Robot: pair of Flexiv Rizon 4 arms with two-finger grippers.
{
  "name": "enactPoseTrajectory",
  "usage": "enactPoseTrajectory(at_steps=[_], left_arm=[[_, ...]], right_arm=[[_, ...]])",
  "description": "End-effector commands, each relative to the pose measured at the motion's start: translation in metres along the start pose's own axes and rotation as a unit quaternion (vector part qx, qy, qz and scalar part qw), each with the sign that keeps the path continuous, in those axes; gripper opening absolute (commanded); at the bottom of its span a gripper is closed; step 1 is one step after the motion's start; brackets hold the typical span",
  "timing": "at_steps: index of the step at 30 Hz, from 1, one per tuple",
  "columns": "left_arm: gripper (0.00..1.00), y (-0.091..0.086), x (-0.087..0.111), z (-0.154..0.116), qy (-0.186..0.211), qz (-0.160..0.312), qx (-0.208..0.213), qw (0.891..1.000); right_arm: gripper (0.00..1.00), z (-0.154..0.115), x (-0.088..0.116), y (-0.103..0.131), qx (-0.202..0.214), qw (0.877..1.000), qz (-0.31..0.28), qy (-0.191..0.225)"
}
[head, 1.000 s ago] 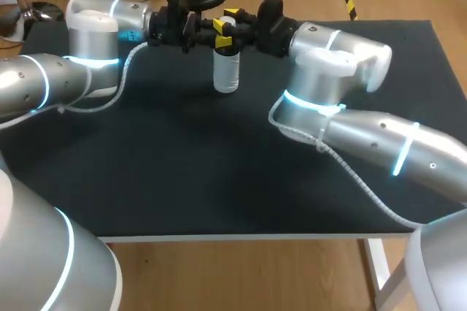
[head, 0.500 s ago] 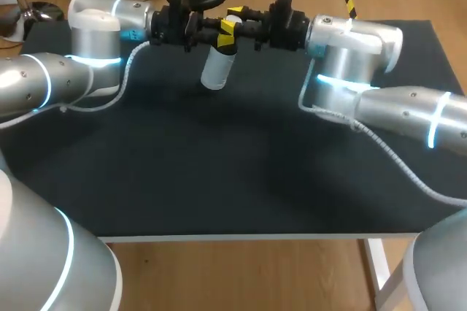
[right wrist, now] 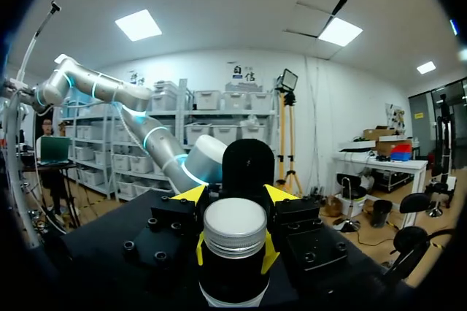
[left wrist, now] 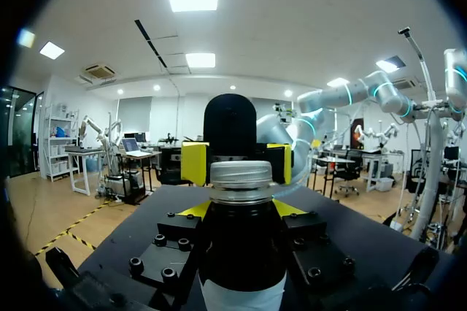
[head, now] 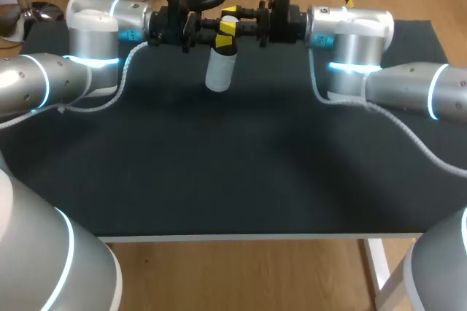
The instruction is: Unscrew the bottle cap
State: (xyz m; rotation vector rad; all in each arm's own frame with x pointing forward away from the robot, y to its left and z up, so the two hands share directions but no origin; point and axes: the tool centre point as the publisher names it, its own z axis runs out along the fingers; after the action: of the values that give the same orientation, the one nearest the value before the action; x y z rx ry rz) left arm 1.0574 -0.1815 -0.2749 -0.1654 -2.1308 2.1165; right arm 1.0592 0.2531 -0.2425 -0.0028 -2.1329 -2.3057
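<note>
A white bottle [head: 219, 71] with a dark neck hangs slightly tilted above the far part of the table, held between both arms. In the left wrist view my left gripper [left wrist: 241, 212] is shut on the dark upper body of the bottle [left wrist: 241, 260], just under the silver cap [left wrist: 241, 174]. My right gripper [right wrist: 233, 249] comes from the opposite side and is shut on the cap [right wrist: 233, 225], its yellow fingertips [right wrist: 198, 249] pressed on both sides. In the head view the left gripper [head: 217, 36] and right gripper [head: 229, 25] meet tip to tip at the bottle's top.
The black tabletop [head: 241, 158] lies bare below and in front of the bottle. Its front edge [head: 241, 236] runs near me. My right arm's elbow [head: 354, 33] stands at the far right.
The right arm's elbow swung back and to the right while its wrist turned at the cap. The bottle's base swung left, then came partly back. The left arm stayed put.
</note>
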Motion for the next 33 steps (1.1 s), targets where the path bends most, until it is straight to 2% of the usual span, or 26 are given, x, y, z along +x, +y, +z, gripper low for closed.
enactPoseTrajectory(at_steps=[1,5,14,21,24,29,33], left_arm=[[0.00,-0.001,0.002,0.001,0.002,0.001,0.001,1.000],[0.00,-0.001,0.002,0.001,0.002,0.001,0.001,1.000],[0.00,-0.001,0.002,0.001,0.002,0.001,0.001,1.000],[0.00,-0.001,0.002,0.001,0.002,0.001,0.001,1.000],[0.00,-0.001,0.002,0.001,0.002,0.001,0.001,1.000],[0.00,-0.001,0.002,0.001,0.002,0.001,0.001,1.000],[0.00,-0.001,0.002,0.001,0.002,0.001,0.001,1.000]], right_arm=[[0.00,-0.001,-0.009,-0.001,0.015,0.981,0.000,0.195],[0.00,-0.002,-0.008,0.001,0.012,0.972,0.001,0.236],[0.00,-0.004,-0.001,0.004,0.021,0.936,0.016,0.350],[0.00,0.000,0.008,0.001,0.016,0.908,0.029,0.418],[0.00,0.001,0.011,0.000,0.015,0.899,0.032,0.436],[0.00,0.000,0.008,0.010,-0.001,0.899,0.024,0.438],[0.00,-0.006,0.002,0.029,0.007,0.906,0.008,0.424]])
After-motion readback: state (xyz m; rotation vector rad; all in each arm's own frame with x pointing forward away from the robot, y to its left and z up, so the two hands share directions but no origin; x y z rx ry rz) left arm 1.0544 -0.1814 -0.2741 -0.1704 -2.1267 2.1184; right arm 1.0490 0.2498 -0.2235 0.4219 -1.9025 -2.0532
